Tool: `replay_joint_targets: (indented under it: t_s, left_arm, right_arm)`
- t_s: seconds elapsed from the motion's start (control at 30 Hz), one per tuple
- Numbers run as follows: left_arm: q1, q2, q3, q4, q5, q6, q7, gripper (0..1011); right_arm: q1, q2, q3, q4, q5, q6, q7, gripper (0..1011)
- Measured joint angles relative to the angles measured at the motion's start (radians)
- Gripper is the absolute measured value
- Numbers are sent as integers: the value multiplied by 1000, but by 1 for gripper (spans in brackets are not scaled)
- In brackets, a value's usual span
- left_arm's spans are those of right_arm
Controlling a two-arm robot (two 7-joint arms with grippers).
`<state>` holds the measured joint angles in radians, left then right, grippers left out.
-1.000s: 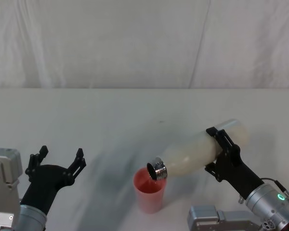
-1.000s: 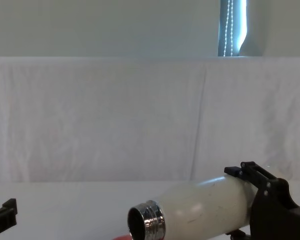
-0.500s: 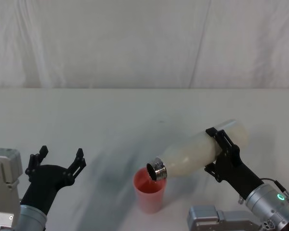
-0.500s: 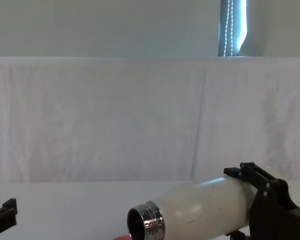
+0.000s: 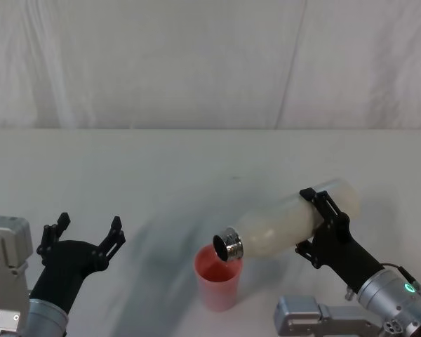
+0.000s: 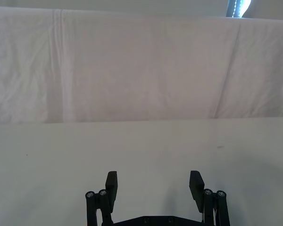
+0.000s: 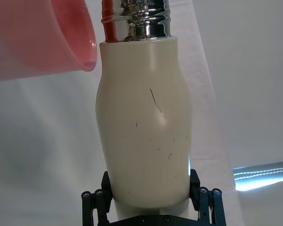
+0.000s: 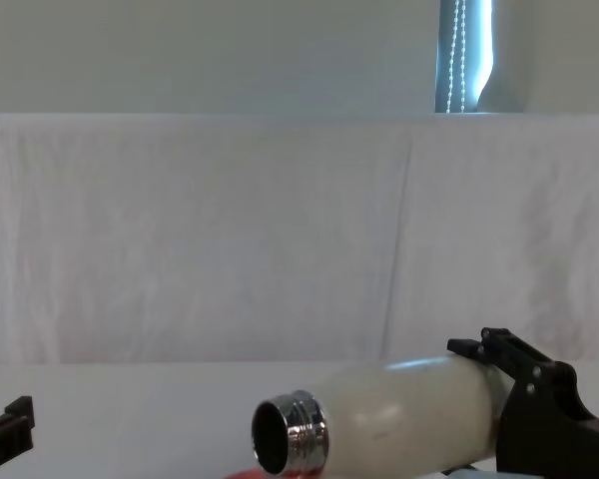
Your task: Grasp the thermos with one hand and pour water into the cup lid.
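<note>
The right gripper [image 5: 321, 227] clamped the base of the thermos [image 5: 284, 226], holding it tipped nearly level, its steel neck over the pink cup lid [image 5: 217, 278] standing on the table [image 5: 161, 168]. The left gripper [image 5: 84, 232] hung spread and empty, low at the left.

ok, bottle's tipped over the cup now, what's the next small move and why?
Probably tilt it back upright, slowly. The right gripper grips the thermos near its base, lying almost flat with its steel neck just above the rim of the cup lid, and no stream is visible. The mouth is already rising, so the pour seems to be over. The left gripper sits open, off to the side.
</note>
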<state>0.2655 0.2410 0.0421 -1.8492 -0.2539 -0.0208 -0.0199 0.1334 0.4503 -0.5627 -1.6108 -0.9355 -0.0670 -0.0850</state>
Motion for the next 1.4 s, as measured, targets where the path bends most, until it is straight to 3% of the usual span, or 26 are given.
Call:
replay_joint_targets:
  t_s: [0.27, 0.47, 0.6, 0.7, 0.73, 0.9, 0.93, 1.07, 1.4]
  left_arm:
    - [0, 0, 0, 0, 0, 0, 0, 1001]
    - [0, 0, 0, 0, 0, 0, 0, 1001]
    - [0, 0, 0, 0, 0, 0, 0, 1001]
    - [0, 0, 0, 0, 0, 0, 0, 1001]
    - [0, 0, 0, 0, 0, 0, 0, 1001]
    - [0, 0, 0, 0, 0, 0, 0, 1001]
    - [0, 0, 0, 0, 0, 0, 0, 1001]
    - [0, 0, 0, 0, 0, 0, 0, 1001]
    - [0, 0, 0, 0, 0, 0, 0, 1001]
  right_arm:
    - [-17, -14, 26, -12, 74, -19, 29, 964]
    - [-36, -30, 64, -29, 166, -38, 65, 964]
    - [-53, -46, 100, -46, 262, -54, 107, 964]
    - [-69, -66, 146, -60, 379, -60, 156, 964]
    - [-69, -66, 146, -60, 379, -60, 156, 964]
    - [-100, -104, 234, -83, 587, -53, 238, 964]
    - [-100, -104, 234, -83, 587, -53, 238, 964]
    - [-121, -121, 289, -97, 704, -40, 282, 964]
    - [-155, -136, 376, -108, 897, -26, 343, 964]
